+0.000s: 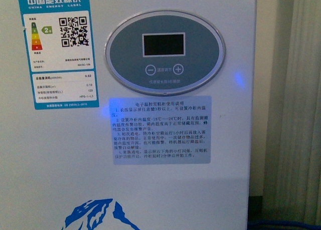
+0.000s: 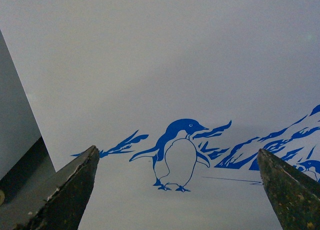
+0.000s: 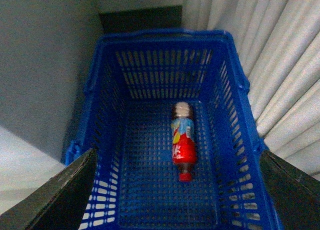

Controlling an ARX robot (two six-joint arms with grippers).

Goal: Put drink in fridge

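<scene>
The fridge (image 1: 75,165) is carrying a blue energy label (image 1: 54,49) reading "中国能效标识 CHINA ENERGY LABEL", with a QR code, grade 2 and the figure 0.62. Its grey control panel (image 1: 164,52) is showing minus and plus signs. An instruction sticker (image 1: 160,130) below is heading "电子温控雪柜使用说明". The bottle (image 3: 183,140) label is showing nothing legible.

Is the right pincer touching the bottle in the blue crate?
Apart. The right wrist view shows the bottle lying on the crate floor, well below the open right pincer.
</scene>
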